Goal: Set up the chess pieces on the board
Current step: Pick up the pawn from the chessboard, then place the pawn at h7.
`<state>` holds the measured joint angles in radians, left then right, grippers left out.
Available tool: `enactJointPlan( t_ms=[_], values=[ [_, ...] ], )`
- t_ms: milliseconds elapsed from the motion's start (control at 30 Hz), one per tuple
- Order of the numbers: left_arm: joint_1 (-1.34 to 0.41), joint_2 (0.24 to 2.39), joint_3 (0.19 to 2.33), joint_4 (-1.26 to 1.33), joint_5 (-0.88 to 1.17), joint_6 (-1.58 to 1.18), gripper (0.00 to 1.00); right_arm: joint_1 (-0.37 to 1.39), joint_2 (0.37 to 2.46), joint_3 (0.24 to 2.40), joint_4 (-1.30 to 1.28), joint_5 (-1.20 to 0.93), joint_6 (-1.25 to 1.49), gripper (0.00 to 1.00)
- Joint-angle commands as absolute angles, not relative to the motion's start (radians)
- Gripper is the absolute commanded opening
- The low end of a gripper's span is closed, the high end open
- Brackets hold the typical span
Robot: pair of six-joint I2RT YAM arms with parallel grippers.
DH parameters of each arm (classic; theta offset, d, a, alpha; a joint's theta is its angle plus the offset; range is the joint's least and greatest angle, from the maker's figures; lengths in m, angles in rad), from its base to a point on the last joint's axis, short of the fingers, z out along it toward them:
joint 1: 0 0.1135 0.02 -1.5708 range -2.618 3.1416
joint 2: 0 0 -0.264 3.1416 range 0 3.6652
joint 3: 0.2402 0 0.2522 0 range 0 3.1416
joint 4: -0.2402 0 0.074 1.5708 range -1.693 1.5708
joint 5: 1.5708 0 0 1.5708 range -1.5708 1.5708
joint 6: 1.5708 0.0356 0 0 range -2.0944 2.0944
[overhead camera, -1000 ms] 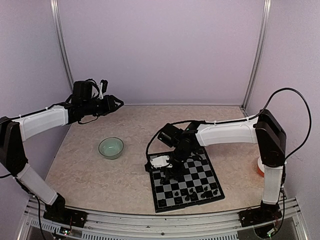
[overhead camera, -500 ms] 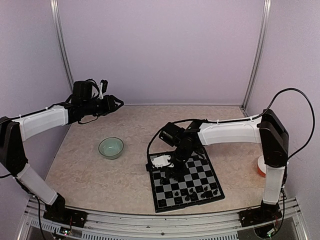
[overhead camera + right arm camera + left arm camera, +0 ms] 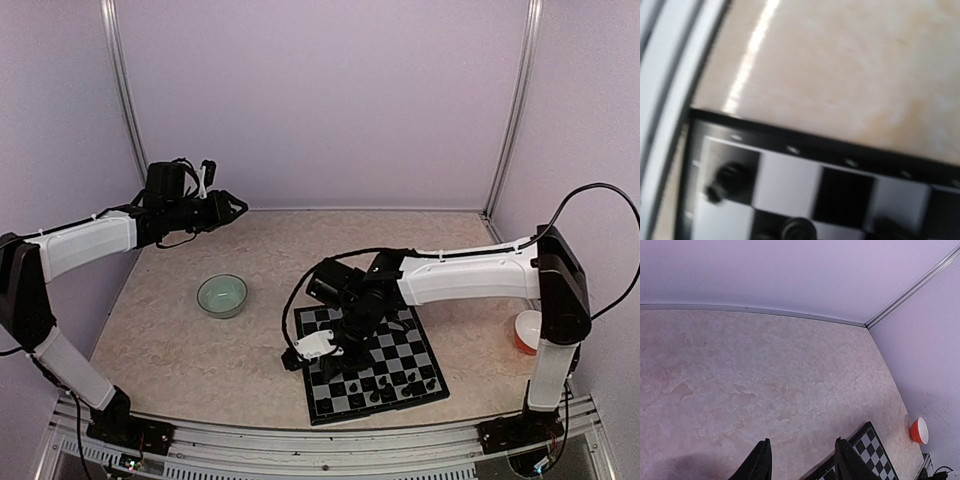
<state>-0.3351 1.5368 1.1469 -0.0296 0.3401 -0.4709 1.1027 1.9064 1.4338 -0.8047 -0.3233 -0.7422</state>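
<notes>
Right gripper (image 3: 338, 354) jaws clenched low over the left side of the chessboard (image 3: 420, 345); can't tell if a piece is pinched. Left gripper (image 3: 802, 466) released, empty, well apart. Risk: tiny, rounded, glossy black chess pieces (image 3: 378, 386) on the near rows slip or get toppled. Flat checkered board could slide on the smooth marbled table (image 3: 180, 350).

Pale green bowl (image 3: 222, 296) upright on tabletop, left of centre. Tabletop (image 3: 190, 350) beige, marbled, glossy glare streak in right wrist view. Orange cup (image 3: 524, 330), white inside, far right, close by right wall, well apart from bowl; left wrist view catches it too (image 3: 918, 430), tilted. Lilac walls (image 3: 320, 100) on three sides. Aluminium posts in back corners, left (image 3: 120, 90) and right (image 3: 512, 100). Ribbed aluminium rail (image 3: 330, 445) along near edge.
</notes>
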Motion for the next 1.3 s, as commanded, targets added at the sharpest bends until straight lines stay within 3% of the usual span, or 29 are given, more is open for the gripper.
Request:
enactJointPlan(
  t_ms=[0,633,967,1267],
  values=[
    [-0.328,1.547,1.160,-0.009,0.357,-0.477,0.44,1.129,1.950,1.456,-0.841,-0.354,-0.755,0.01],
    [-0.327,1.554,1.164,-0.011,0.369,-0.479,0.44,1.161,2.016,1.491,-0.815,-0.349,-0.732,0.03],
    [-0.328,1.557,1.167,-0.014,0.373,-0.479,0.44,1.142,1.969,1.509,-0.843,-0.361,-0.749,0.27],
    [-0.327,1.560,1.169,-0.016,0.382,-0.480,0.44,1.029,1.948,1.534,-0.810,-0.274,-0.753,0.29]
  ],
)
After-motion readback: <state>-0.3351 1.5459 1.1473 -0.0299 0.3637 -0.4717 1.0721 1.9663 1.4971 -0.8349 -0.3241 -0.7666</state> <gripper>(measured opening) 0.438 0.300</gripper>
